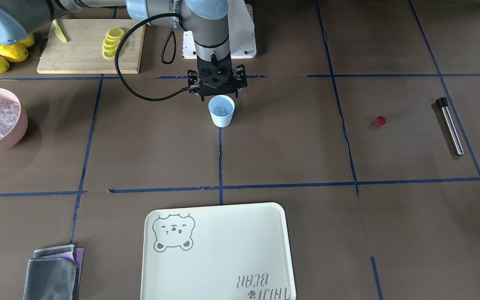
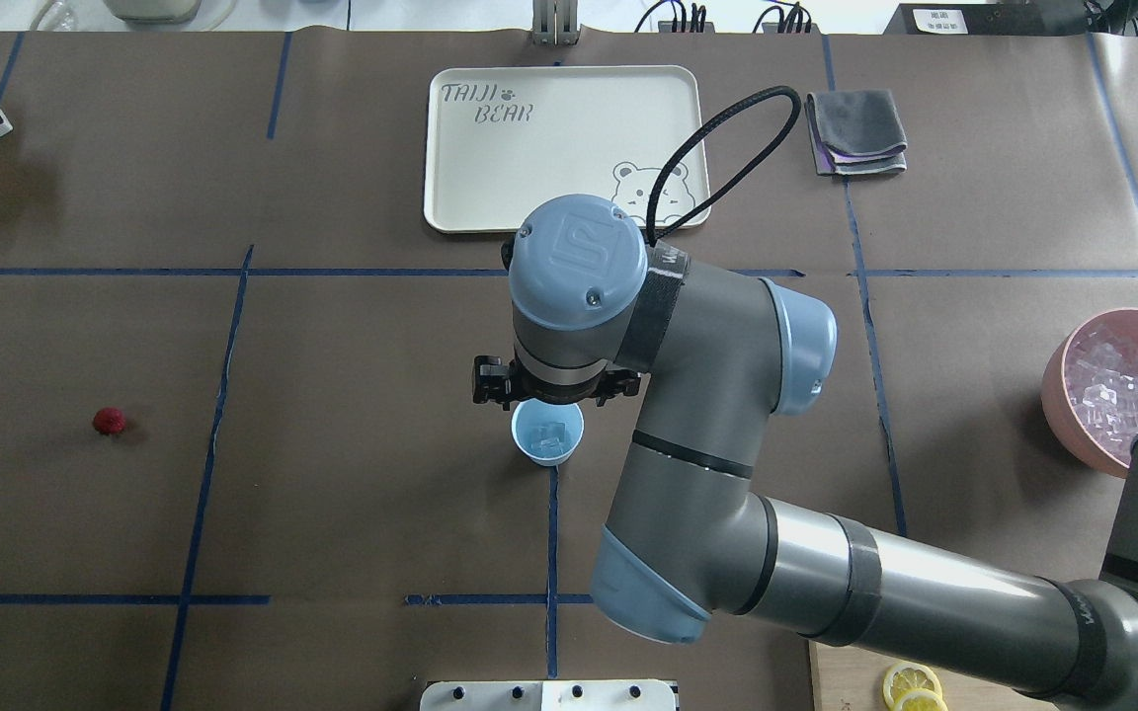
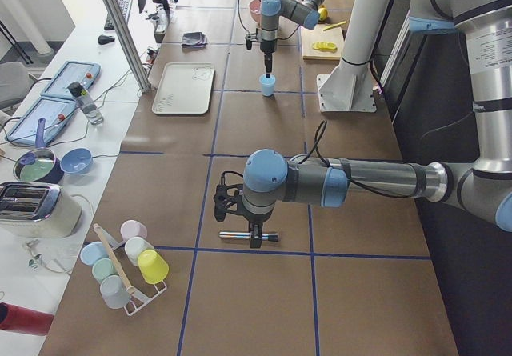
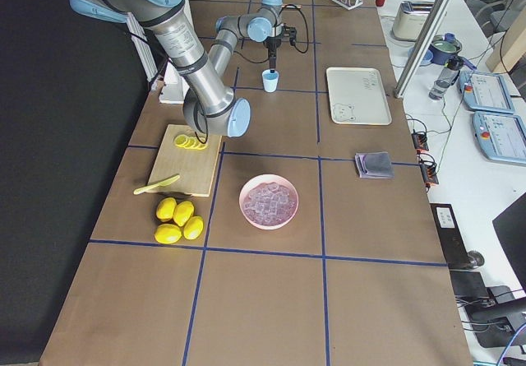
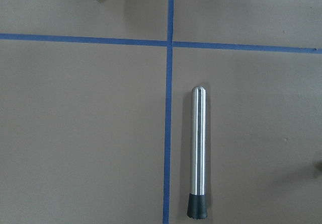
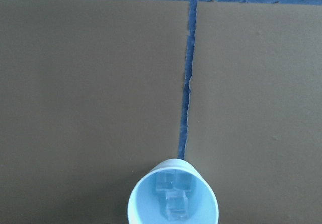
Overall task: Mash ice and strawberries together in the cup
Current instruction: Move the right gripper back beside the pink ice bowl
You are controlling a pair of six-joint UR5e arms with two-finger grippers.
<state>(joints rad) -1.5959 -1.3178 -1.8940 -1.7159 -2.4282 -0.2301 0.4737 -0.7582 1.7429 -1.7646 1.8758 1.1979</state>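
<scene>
Hovering at cup's 12 o'clock in overhead view: right fingers, open. Ice sat in cup. Strawberry lay on desk, 9 o'clock, well apart. Left fingers over muddler, state unclear. Berry, mashing left.

Right arm stretched forward, right hand pointing straight down, left arm level, left hand pointing down
</scene>
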